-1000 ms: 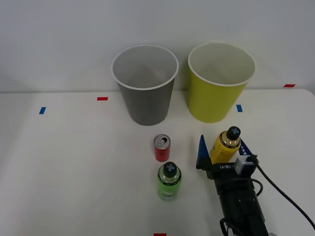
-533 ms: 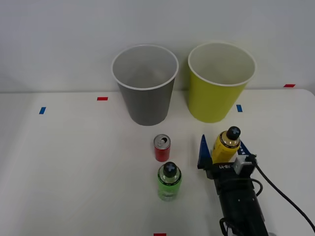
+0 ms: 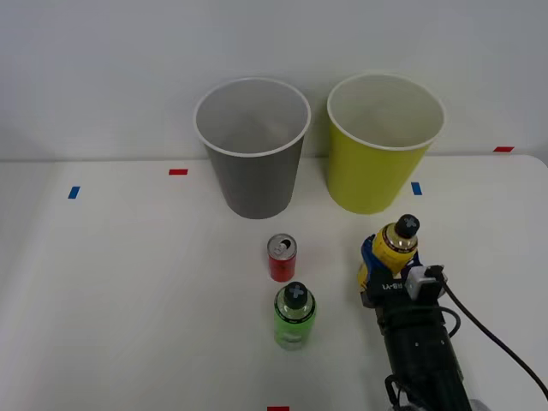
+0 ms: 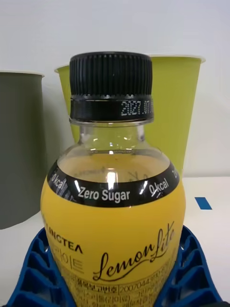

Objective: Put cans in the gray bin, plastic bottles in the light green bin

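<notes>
Yellow black-capped plastic bottle (image 3: pixel 391 253) stands upright just in front of the tall lime cup-shaped bin (image 3: pixel 377 163). My right gripper (image 3: pixel 383 267) clasps it, blue ribbed fingers (image 4: pixel 36 271) pressed against both its sides.

The front camera is looking down from high up. The wrist camera is sitting very close to the yellow bottle (image 4: pixel 112 211), both seeing the light green bin (image 3: pixel 383 143).

Glossy clear-plastic yellow bottle (image 4: pixel 112 211) with ridged black cap (image 4: pixel 111 85), pressed between ribbed blue fingers (image 4: pixel 36 268); behind it, matt bins.
</notes>
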Controlling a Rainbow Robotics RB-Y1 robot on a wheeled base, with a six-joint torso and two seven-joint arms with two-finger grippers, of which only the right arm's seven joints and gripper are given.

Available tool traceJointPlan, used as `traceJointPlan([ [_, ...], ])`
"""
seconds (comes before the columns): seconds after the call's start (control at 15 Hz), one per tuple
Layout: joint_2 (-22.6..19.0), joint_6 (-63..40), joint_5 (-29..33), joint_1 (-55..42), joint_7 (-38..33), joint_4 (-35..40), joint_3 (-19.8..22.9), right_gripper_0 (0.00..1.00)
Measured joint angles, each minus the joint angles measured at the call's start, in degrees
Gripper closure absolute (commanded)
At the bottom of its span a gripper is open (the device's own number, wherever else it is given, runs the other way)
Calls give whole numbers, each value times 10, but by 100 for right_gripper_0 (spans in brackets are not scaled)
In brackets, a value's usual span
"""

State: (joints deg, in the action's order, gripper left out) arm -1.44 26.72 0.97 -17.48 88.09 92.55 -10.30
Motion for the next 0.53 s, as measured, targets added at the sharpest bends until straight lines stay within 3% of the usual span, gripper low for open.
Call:
traceJointPlan([
  [0.4,-8,26,-18,-9,-5,8,-1,100],
  [0.53,-23,33,-25,-39,-11,49,-6,100],
])
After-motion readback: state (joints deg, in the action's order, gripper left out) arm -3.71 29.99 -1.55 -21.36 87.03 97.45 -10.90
